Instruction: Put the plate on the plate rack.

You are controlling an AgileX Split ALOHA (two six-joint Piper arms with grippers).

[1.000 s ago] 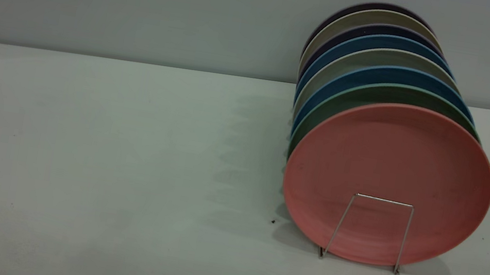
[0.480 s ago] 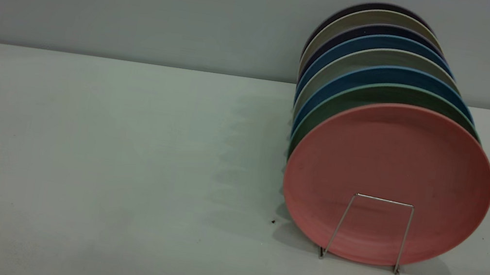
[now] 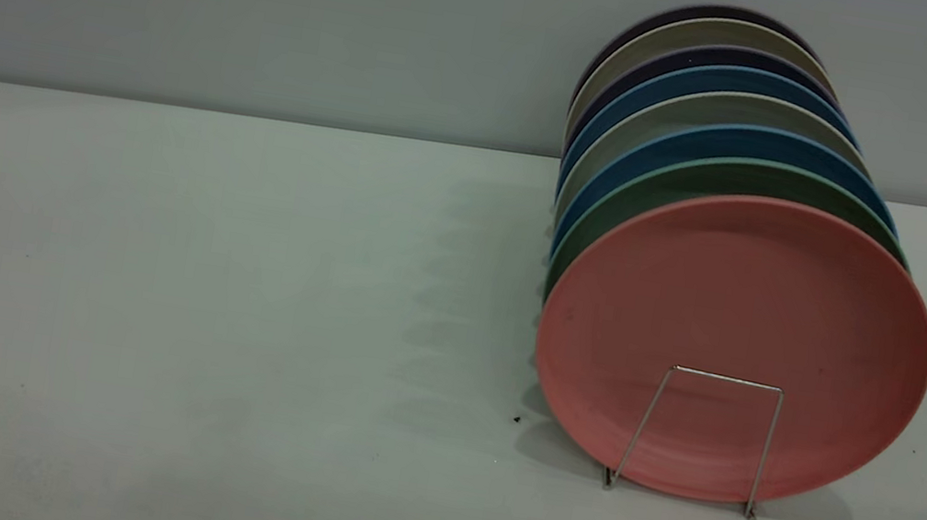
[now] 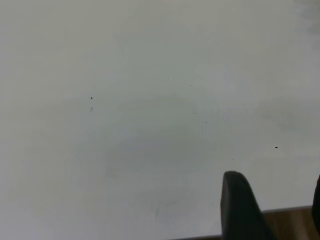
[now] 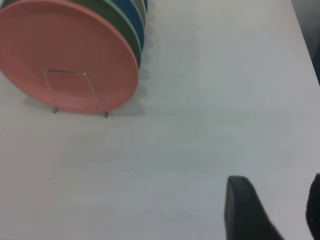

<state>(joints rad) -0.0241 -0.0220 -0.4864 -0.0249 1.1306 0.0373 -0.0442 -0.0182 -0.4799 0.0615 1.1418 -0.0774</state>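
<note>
No readable text or logos on anything. The plate [image 3: 734,340] is standing upright at the camera-near end of the row, seated in the plate rack [image 3: 700,437], with one wire loop showing in front of its lower face. Eight plates are standing in total: one pink, one green plate [image 3: 619,220] right behind it, three blue, two grey/beige, one dark at the back. All are sitting on the table [image 3: 187,300]. Left gripper [image 4: 272,207] is hovering over bare table, fingers apart, holding nothing. Right gripper [image 5: 272,210] is hovering well clear of the rack, fingers apart, also holding nothing.
</note>
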